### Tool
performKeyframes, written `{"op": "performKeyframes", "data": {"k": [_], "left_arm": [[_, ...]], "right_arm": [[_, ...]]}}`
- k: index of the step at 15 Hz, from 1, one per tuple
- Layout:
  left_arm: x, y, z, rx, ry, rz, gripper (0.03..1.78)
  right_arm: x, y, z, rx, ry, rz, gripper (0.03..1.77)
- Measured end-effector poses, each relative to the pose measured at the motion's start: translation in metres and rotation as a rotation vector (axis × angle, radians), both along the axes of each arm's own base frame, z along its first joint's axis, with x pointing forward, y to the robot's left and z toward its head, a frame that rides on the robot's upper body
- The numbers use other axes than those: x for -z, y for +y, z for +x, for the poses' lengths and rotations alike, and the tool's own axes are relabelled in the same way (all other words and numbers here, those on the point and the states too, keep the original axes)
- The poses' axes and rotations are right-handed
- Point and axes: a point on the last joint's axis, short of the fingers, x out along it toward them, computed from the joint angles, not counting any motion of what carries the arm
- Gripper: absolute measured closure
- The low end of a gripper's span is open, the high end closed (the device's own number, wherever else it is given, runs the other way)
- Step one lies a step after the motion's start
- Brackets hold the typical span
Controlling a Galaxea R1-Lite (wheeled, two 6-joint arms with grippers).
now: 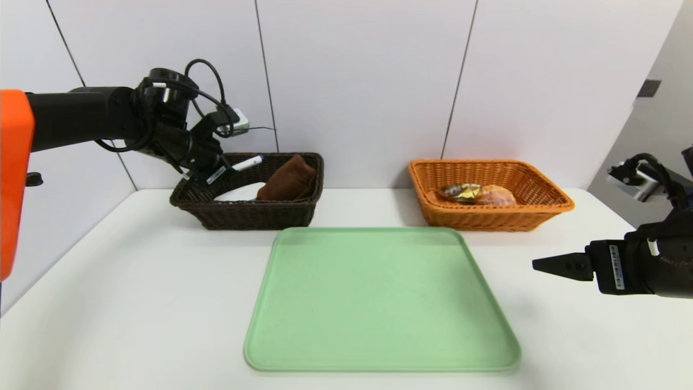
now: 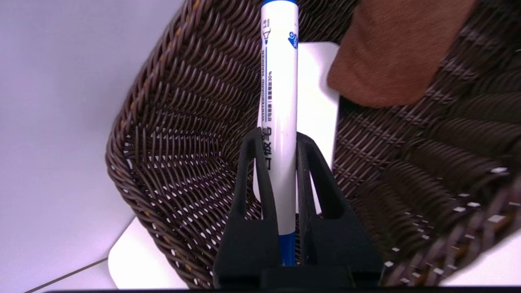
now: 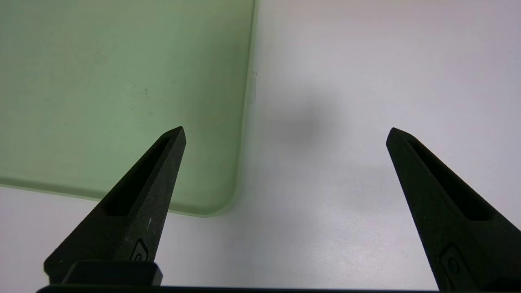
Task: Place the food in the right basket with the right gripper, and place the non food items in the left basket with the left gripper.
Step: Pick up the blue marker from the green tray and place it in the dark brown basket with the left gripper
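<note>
My left gripper [image 1: 216, 169] [image 2: 280, 140] hangs over the left end of the dark brown left basket [image 1: 184, 199] [image 2: 171, 134], shut on the white marker pen [image 1: 248, 162] [image 2: 279, 93], whose blue-capped end points into the basket. Inside lie the brown rolled towel [image 1: 287, 177] [image 2: 390, 53] and the flat white case [image 1: 238, 193] [image 2: 321, 89]. The orange right basket [image 1: 541, 211] holds the food: a gold-labelled chocolate pack [image 1: 461, 192] and the cream puff [image 1: 495, 196]. My right gripper [image 1: 537, 264] [image 3: 286, 132] hovers open over the table, right of the tray, with nothing between its fingers.
A pale green tray [image 1: 379, 298] [image 3: 122, 93] lies bare in the middle of the white table [image 1: 135, 303], in front of both baskets. A white panelled wall [image 1: 368, 81] stands right behind the baskets.
</note>
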Motion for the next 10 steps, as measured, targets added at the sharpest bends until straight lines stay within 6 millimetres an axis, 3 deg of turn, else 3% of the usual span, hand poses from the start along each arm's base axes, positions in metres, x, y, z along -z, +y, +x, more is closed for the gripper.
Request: {"op": "performKeyframes", "data": {"k": [6, 10], "left_arm": [[0.022, 0.001, 0.012, -0.009, 0.048, -0.002, 1.62], [0.023, 0.001, 0.012, -0.035, 0.06, -0.032, 1.06]], "right_arm": [[0.001, 0.0, 0.0, 0.0, 0.002, -0.001, 0.1], [0.001, 0.0, 0.0, 0.0, 0.003, -0.001, 0.1]]}}
